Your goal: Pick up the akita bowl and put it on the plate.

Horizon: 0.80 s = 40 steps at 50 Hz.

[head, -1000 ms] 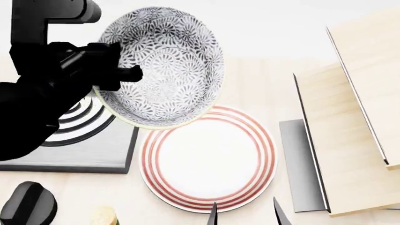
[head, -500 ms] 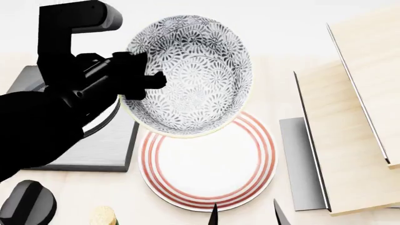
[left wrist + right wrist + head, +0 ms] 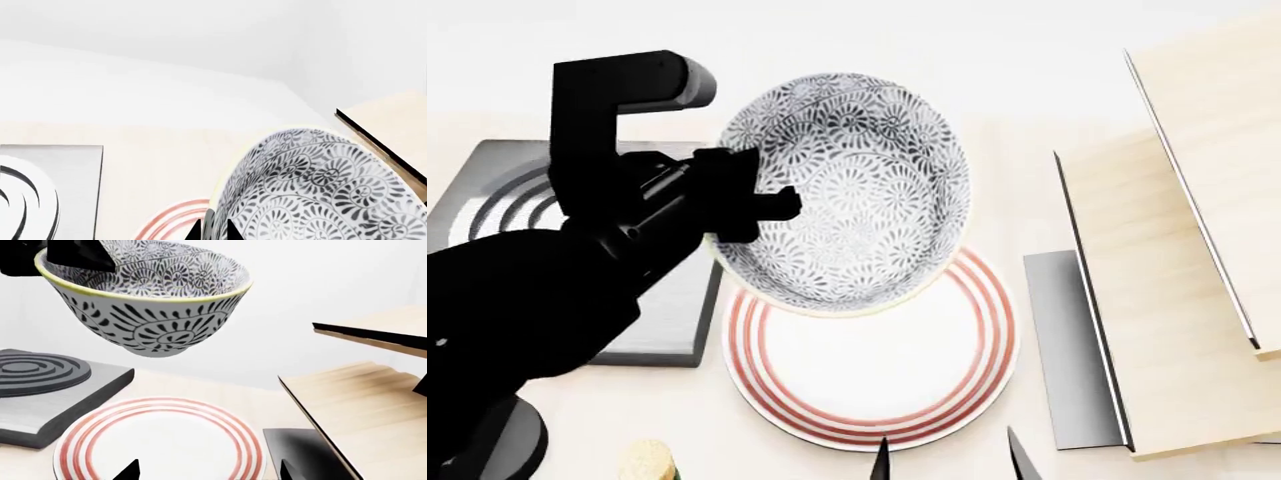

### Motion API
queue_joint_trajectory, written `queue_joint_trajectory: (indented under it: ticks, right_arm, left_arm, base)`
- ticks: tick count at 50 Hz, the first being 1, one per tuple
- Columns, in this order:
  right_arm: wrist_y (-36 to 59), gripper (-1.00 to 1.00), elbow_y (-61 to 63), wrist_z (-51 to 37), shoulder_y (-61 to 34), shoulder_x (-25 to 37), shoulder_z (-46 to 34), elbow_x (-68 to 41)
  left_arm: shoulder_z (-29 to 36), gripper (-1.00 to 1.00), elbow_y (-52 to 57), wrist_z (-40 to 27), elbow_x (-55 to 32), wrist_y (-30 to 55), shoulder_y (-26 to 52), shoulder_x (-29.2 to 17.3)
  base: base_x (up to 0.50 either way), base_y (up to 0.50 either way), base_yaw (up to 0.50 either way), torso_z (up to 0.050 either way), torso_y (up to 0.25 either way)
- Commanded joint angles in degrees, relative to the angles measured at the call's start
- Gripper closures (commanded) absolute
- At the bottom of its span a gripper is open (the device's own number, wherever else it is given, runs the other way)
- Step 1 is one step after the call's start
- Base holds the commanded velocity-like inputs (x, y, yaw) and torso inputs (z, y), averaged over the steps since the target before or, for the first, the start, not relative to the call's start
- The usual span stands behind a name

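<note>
Left tool (image 3: 751,198) holds empty akita bowl (image 3: 847,190) above plate (image 3: 868,345).

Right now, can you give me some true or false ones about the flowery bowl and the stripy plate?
1. The akita bowl is sitting on the plate. False: it hangs in the air above the plate, not touching it.
2. The left gripper holds the bowl by its rim. True.
3. The plate has red rings around its edge. True.
4. The right gripper is carrying the bowl. False: it is open and empty, low near the plate's edge.
5. The stove burner lies on the plate's right. False: it is to the plate's left in the head view.
</note>
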<state>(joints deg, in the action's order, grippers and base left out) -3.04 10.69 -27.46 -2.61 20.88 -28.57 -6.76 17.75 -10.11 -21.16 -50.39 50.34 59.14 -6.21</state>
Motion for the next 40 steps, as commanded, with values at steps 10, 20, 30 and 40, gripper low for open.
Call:
queue_joint_trajectory:
  ticks: [10, 20, 30, 40]
  right_arm:
    - [-0.01, -1.00, -0.57, 0.01, -0.36, -0.13, -0.58, 0.08]
    - [-0.04, -1.00, -0.98, -0.02, -0.49, -0.22, -0.88, 0.13]
    - [-0.12, -1.00, -1.14, -0.08, -0.50, -0.20, -1.08, 0.11]
    - [-0.31, -1.00, -1.48, -0.13, -0.61, -0.24, -1.28, 0.14]
  left_arm:
    - [3.54, 1.00, -4.02, 2.21, 2.85, -4.71, -1.02, 0.12]
    - [3.76, 1.00, -7.67, 4.72, 2.84, -8.33, -2.17, 1.21]
    - [5.04, 1.00, -9.73, 5.83, 3.34, -10.24, -2.74, 1.65]
    - [6.61, 1.00, -12.89, 6.40, 4.73, -12.48, -3.10, 1.81]
  base:
    - [0.00, 0.00, 0.00, 0.000, 0.000]
    - [0.00, 0.00, 0.00, 0.000, -0.047]
    - [0.00, 0.00, 0.00, 0.000, 0.000]
    - [0.00, 0.00, 0.00, 0.000, -0.009]
